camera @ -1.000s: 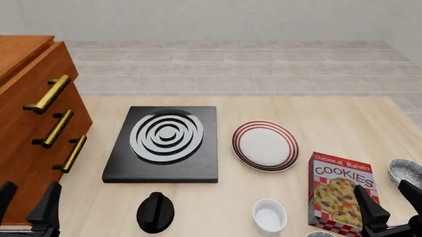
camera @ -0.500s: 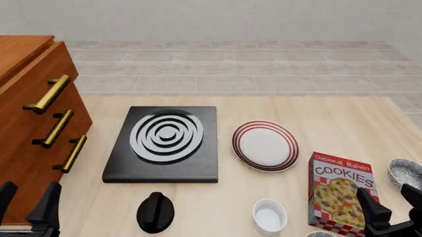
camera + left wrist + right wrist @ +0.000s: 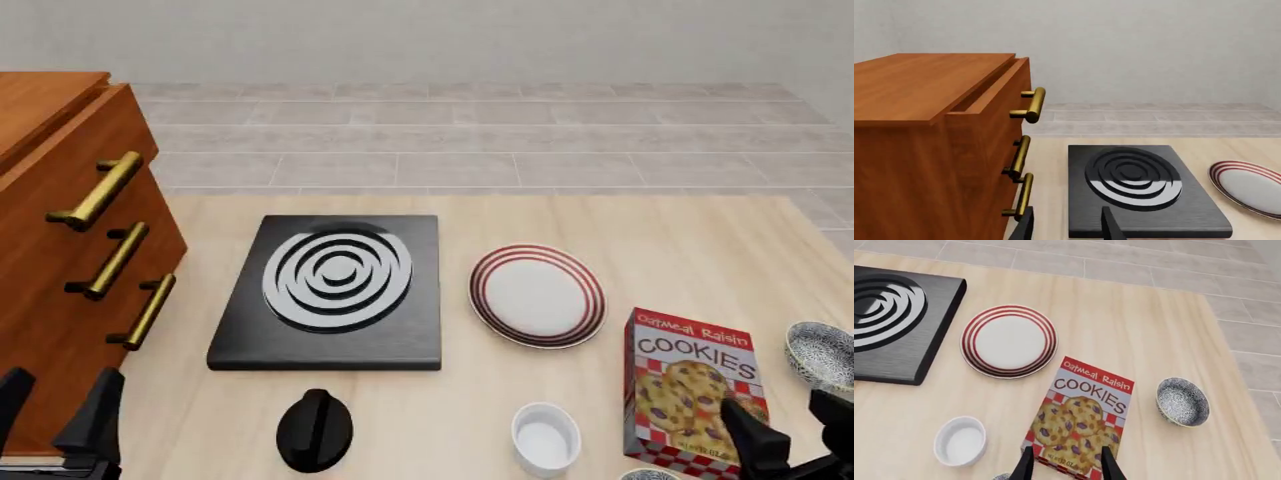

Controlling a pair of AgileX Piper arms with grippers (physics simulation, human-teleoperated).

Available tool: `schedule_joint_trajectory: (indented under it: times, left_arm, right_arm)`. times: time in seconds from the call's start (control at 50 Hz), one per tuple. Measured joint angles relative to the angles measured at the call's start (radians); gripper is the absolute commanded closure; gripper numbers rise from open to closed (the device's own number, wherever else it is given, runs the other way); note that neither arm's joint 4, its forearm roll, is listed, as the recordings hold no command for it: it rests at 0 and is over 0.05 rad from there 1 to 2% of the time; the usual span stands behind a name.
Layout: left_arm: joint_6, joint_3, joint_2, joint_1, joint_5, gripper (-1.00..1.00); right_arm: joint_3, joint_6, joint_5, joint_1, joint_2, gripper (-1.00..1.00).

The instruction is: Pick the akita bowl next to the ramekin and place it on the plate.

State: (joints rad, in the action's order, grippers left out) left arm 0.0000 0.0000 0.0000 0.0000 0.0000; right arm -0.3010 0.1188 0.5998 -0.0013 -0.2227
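Only a sliver of the akita bowl (image 3: 649,474) shows at the table's near edge, just right of the white ramekin (image 3: 545,437); the right wrist view catches its rim (image 3: 1002,476) beside the ramekin (image 3: 960,440). The red-ringed plate (image 3: 537,295) (image 3: 1009,340) lies mid-table, right of the stove, and its edge appears in the left wrist view (image 3: 1251,187). My right gripper (image 3: 790,432) (image 3: 1067,467) is open and empty, low at the near right over the cookie box. My left gripper (image 3: 54,405) (image 3: 1067,227) is open and empty at the near left beside the cabinet.
A cookie box (image 3: 694,390) stands between the ramekin and a second speckled bowl (image 3: 821,352) at the right edge. A black stove (image 3: 334,290) with silver rings sits left of the plate, a black lidded object (image 3: 315,430) in front of it. A wooden drawer cabinet (image 3: 67,250) fills the left.
My right gripper has drawn back toward the near edge, sinking lower in the front view. The left gripper and all objects stay put.
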Motion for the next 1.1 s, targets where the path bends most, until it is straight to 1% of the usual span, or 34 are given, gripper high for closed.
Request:
schedule_joint_trajectory:
  times: [0.26, 0.66, 1.1]
  left_arm:
    - [0.000, 0.000, 0.000, 0.000, 0.000, -1.00]
    - [0.000, 0.000, 0.000, 0.000, 0.000, -1.00]
    - [0.000, 0.000, 0.000, 0.000, 0.000, -1.00]
  right_arm:
    - [0.004, 0.006, 0.044, 0.015, -0.020, -1.00]
    - [0.014, 0.016, 0.067, 0.037, -0.070, -1.00]
    - [0.029, 0.032, 0.132, 0.055, -0.057, -1.00]
